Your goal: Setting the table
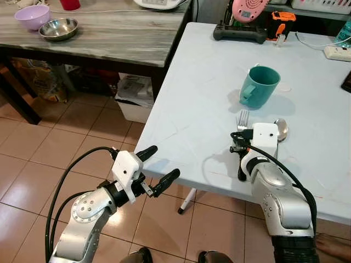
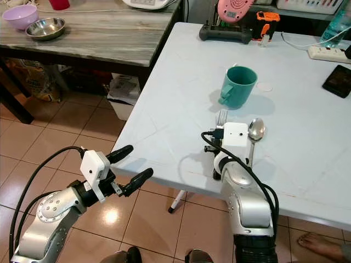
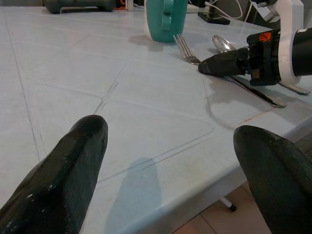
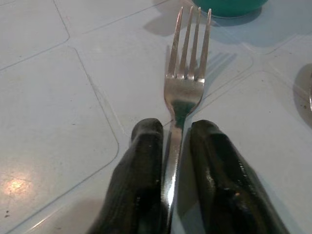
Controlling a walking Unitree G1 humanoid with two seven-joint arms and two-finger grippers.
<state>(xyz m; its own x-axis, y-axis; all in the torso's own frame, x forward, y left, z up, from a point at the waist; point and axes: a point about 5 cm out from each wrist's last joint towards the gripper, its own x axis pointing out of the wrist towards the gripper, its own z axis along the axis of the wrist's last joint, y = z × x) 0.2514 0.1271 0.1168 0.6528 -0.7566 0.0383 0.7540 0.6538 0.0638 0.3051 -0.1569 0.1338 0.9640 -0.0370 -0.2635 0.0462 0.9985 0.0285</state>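
A steel fork [image 4: 185, 83] lies flat on the pale blue table [image 1: 192, 98], its tines pointing toward a teal mug [image 1: 259, 85]. My right gripper [image 4: 174, 129] rests low on the table, open around the fork's handle, one black finger on each side. A steel spoon [image 2: 256, 129] lies just right of the fork, parallel to it. My left gripper [image 1: 163, 162] hangs open in the air off the table's near-left edge, over the tiled floor, with nothing between its fingers [image 3: 63, 175].
A wood-grain table [image 1: 120, 38] at the back left carries a purple bowl [image 1: 32, 16] and a steel bowl [image 1: 57, 28]. A black controller [image 1: 241, 33], a power strip [image 1: 337, 52] and a phone [image 2: 338, 80] lie at the far side. A person's foot [image 2: 318, 241] shows at lower right.
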